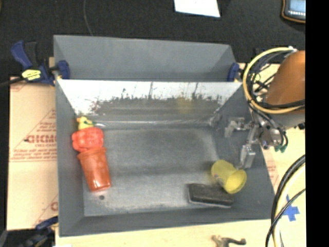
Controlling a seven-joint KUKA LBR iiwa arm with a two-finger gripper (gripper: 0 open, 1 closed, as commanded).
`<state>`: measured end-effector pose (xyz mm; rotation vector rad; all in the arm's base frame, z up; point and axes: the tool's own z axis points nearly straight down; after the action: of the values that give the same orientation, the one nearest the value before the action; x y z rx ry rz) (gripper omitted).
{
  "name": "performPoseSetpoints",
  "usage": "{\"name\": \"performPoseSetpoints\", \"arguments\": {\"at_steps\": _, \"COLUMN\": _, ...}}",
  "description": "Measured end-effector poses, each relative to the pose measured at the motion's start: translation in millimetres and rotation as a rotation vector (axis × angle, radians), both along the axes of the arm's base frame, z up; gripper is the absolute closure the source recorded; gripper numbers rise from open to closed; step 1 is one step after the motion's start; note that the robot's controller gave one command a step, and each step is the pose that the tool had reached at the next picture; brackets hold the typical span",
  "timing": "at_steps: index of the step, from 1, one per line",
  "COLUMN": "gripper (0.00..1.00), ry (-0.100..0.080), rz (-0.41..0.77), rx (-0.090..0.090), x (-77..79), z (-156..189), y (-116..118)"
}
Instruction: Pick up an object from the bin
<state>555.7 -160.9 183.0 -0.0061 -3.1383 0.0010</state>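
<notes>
Right side of bin (144, 60), end effector (242, 145) low, near yellow cup (229, 177)

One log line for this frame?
hand open, empty, right side of grey metal bin | nearest: yellow plastic cup lying tipped | nothing picked yet

Tool (241, 141) — just beside yellow cup (229, 177)

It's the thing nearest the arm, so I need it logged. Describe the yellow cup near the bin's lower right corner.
The yellow cup is small, round and looks like smooth plastic. It lies tipped on its side on the bin floor near the lower right corner; which end is open I cannot tell. Its lower edge meets a flat dark block. The gripper hangs close by, up and right of it, not around it.
</notes>
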Motion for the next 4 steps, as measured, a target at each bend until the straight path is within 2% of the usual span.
{"name": "performPoseSetpoints", "arguments": {"at_steps": 1, "gripper": 0.0, "ry": -0.007, "rz": 0.006, "rx": -0.002, "x": 1.6, "z": 4.9, "y": 0.9}}
{"name": "performPoseSetpoints", "arguments": {"at_steps": 2, "gripper": 0.0, "ry": -0.027, "rz": -0.289, "rx": 0.007, "x": -49.9, "z": -72.7, "y": 6.9}}
{"name": "performPoseSetpoints", "arguments": {"at_steps": 3, "gripper": 0.0, "ry": -0.036, "rz": 0.003, "rx": -0.01, "x": -79.2, "z": -59.5, "y": 8.3}}
{"name": "performPoseSetpoints", "arguments": {"at_steps": 4, "gripper": 0.0, "ry": -0.031, "rz": -0.122, "rx": 0.0, "x": -75.3, "z": -62.1, "y": 71.8}}
